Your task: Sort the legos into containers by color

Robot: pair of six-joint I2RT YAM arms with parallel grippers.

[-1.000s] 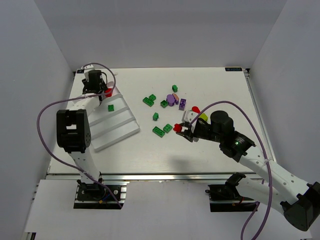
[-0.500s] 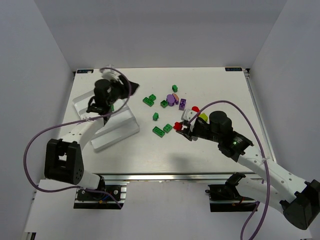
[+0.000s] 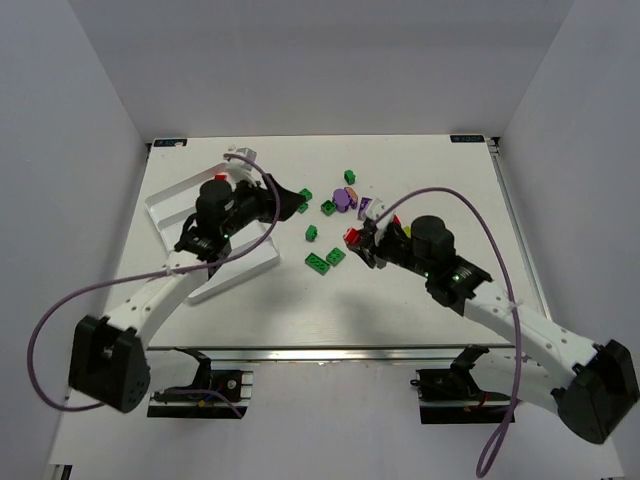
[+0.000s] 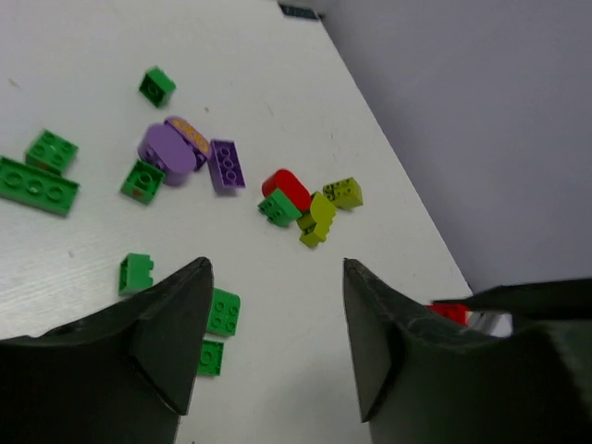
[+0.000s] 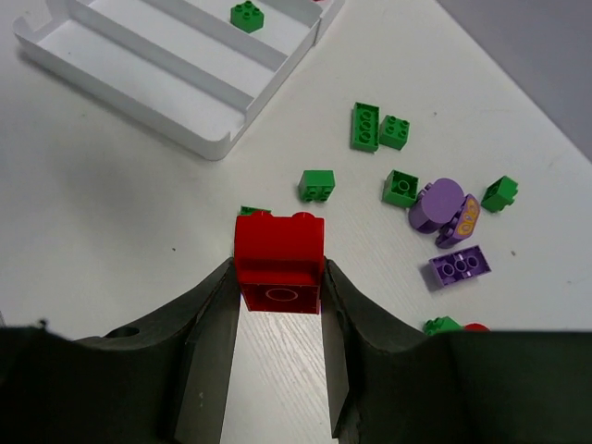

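Nearest, lower centre of my wrist view: my right claw (image 5: 277,277), narrow, clamped on one red studded plastic brick (image 5: 278,262).

Beyond, centre to right: scattered green plastic bricks (image 5: 317,184) and purple plastic pieces (image 5: 437,205) on the table.

Farthest, upper left: white ridged plastic tray (image 5: 129,88), compartments running upper left to lower right, with one green brick (image 5: 246,15) inside.

My left claw (image 4: 275,277), wide and empty, is nearer that tray.

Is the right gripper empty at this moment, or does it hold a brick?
It holds one. In the right wrist view, a red brick is clamped in the right gripper, with the jaws pressed against its two sides.
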